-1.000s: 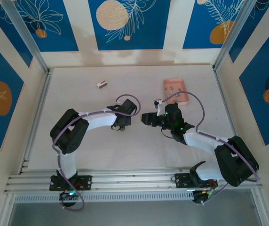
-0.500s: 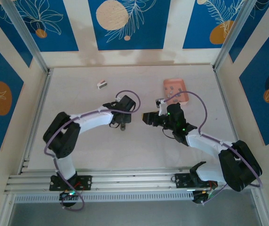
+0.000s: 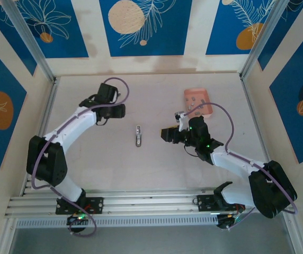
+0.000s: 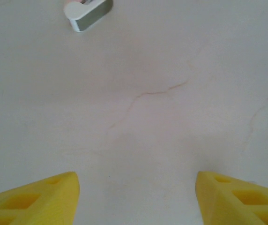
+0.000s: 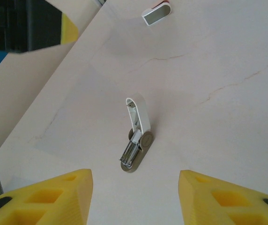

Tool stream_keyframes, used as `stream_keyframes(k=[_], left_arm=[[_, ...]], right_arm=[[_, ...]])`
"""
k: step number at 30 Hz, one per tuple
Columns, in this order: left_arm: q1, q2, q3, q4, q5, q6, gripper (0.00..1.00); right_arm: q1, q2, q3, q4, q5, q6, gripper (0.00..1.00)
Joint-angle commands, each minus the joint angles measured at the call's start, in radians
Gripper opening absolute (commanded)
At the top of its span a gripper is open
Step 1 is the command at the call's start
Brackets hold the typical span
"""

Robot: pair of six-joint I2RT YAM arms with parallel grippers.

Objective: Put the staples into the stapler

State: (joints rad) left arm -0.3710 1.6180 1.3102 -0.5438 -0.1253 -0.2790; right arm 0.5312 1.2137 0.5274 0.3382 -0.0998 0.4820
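at the middle of the pale table (image 3: 98, 159), between the two arms: the stapler (image 3: 137, 135), flat on the surface and swung open. from the right wrist, white top arm thrown back toward the far side, grey metal channel laid bare at the near end, round hinge between the two. touching neither gripper.

staples (image 3: 194, 99) in the shallow pink tray (image 3: 186, 95) at the far right of the table, well apart from the stapler. a few small grey strips on the tray floor, too small to count surely. purple cable (image 3: 221, 112) of the right arm (image 3: 231, 159) crossing over the tray's near part.

right gripper (image 5: 134, 197) spread open, yellow fingers (image 5: 54, 194) wide apart with bare table between them, gripping nothing. aimed at the stapler from the right, near it but clear of it.

left gripper (image 4: 136, 197) likewise open, its yellow fingers at the two lower corners of the wrist view, between them just table with thin hairline cracks. left arm (image 3: 72, 124) stretched to the far left of the table, well away from the stapler. ahead of those fingers, at the top left of the wrist view, a small white-and-grey block (image 4: 88, 11) on the table, partly cut off by the edge. same block at the top of the right wrist view, beyond the stapler.
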Motion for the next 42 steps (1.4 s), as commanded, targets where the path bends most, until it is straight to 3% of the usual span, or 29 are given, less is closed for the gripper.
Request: stream_keyframes(k=[1, 10, 20, 25, 28, 34, 42], left_arm=[[0.057, 0.066, 0.1, -0.035, 0.102, 0.145, 0.68], [0.168, 0.38, 0.405, -0.07, 0.174, 0.296, 0.72], [0.235, 0.729, 0.79, -0.149, 0.163, 0.413, 0.74], [0.242, 0.874, 0.979, -0.231, 0.252, 0.49, 0.77], [0.241, 0.921, 1.024, -0.253, 0.293, 0.504, 0.78], [0.241, 0.961, 1.061, -0.247, 0.251, 0.502, 0.77], [0.243, 1.011, 1.146, -0.323, 0.242, 0.504, 0.67]], right_arm=[[0.015, -0.003, 0.019, 0.01, -0.023, -0.044, 0.51], [0.05, 0.11, 0.077, 0.074, -0.119, -0.122, 0.53], [0.082, 0.229, 0.174, 0.069, -0.117, -0.147, 0.55], [0.084, 0.281, 0.213, 0.068, -0.128, -0.139, 0.55], [0.084, 0.305, 0.23, 0.072, -0.134, -0.127, 0.56], [0.094, 0.338, 0.257, 0.08, -0.141, -0.114, 0.58], [0.105, 0.363, 0.275, 0.085, -0.138, -0.105, 0.58]])
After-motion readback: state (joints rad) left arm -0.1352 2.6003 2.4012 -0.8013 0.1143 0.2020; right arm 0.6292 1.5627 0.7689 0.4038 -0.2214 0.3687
